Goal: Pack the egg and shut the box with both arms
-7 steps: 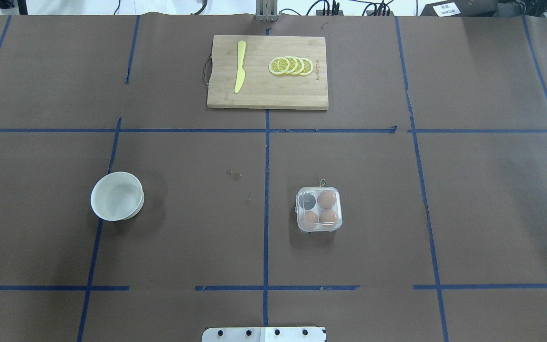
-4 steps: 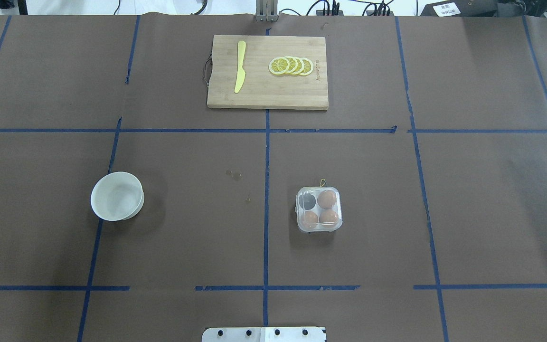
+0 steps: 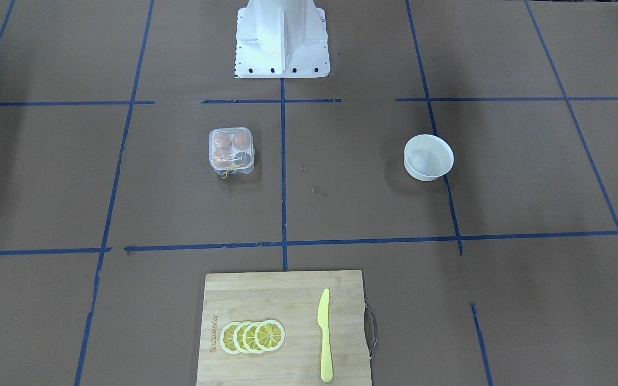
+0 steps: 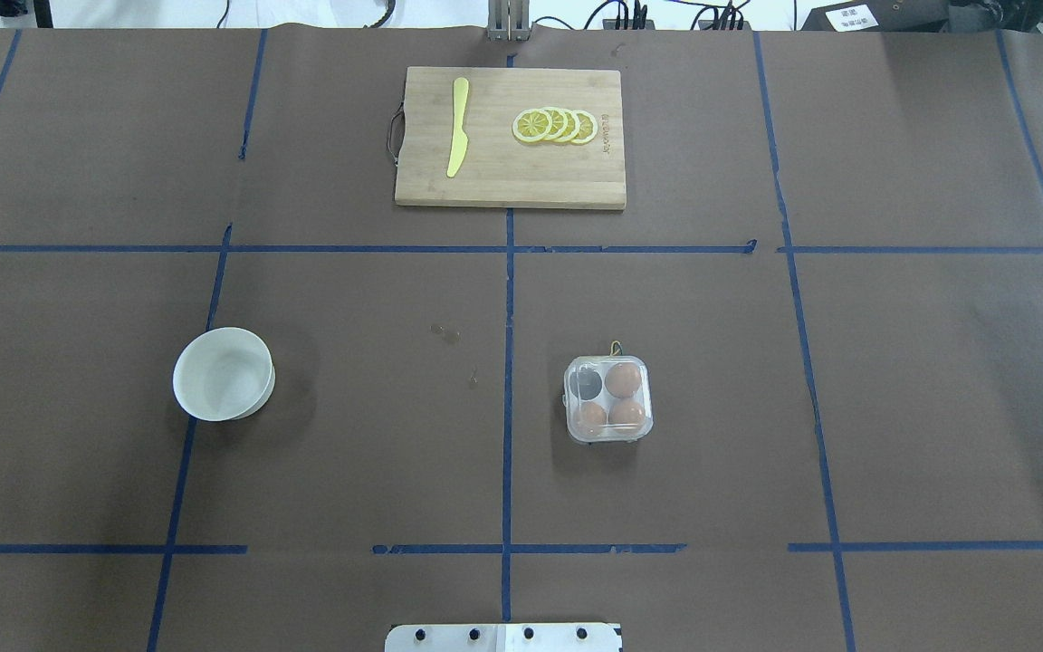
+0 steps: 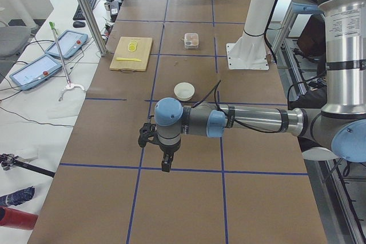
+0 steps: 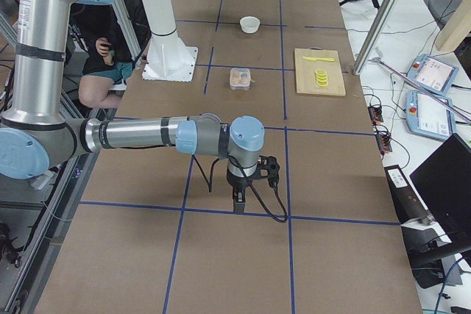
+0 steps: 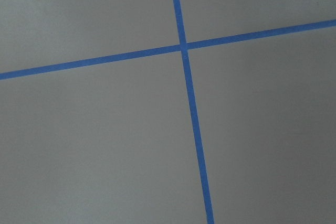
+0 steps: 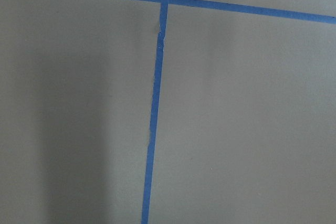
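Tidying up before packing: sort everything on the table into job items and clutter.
Job: box, three brown eggs in it.
Clutter: white bowl, cutting board, yellow knife, lemon slices.

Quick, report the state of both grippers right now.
Left gripper: empty, above the table; whether open or closed cannot be told; it shows only in the side view, too small to judge that.
Right gripper: empty too, above the table; whether open or closed cannot be told; it too shows only in a side view.

Box (image 4: 607,399) right of bowl (image 4: 223,373)
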`<state>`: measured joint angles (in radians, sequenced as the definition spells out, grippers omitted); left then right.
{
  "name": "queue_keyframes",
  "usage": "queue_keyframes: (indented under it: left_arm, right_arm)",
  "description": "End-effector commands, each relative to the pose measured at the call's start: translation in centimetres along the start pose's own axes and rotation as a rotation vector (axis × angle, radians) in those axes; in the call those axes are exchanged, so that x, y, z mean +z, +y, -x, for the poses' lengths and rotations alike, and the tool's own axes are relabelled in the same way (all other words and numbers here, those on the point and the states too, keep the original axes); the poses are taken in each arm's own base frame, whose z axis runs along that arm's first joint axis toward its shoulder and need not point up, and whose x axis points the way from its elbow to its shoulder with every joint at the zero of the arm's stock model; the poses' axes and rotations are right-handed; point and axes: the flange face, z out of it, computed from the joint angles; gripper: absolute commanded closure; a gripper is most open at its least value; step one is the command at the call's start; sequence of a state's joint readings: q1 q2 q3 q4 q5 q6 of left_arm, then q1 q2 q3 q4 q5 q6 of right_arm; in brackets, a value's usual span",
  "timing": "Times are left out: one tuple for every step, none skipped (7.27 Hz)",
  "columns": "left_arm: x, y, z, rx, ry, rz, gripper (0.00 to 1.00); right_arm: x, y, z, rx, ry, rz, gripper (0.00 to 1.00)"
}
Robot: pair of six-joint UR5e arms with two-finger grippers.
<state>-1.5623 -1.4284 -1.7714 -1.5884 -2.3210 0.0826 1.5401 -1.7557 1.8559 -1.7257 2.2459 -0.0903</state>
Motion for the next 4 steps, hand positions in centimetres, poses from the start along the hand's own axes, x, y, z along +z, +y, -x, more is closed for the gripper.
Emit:
queue_keyframes:
  left_arm:
    - [-0.27, -0.08, -0.12, 0.001, 0.001, -0.005, 0.00]
    - [-0.41, -0.15, -0.32, 0.008, 0.008, -0.011, 0.00]
    - [-0.26, -0.19, -0.17, 0.008, 0.007, -0.010, 0.00]
    - [-0.64, -0.30, -0.53, 0.017, 0.007, -0.017, 0.00]
  right_arm:
    - [0.01, 0.03, -0.01, 0.003, 0.000, 0.000, 0.00]
    - [0.01, 0.03, -0.01, 0.003, 0.000, 0.000, 0.00]
    - [0.07, 0.04, -0.06, 0.004, 0.000, 0.002, 0.00]
    - [0.18, -0.02, -0.15, 0.005, 0.000, 0.003, 0.00]
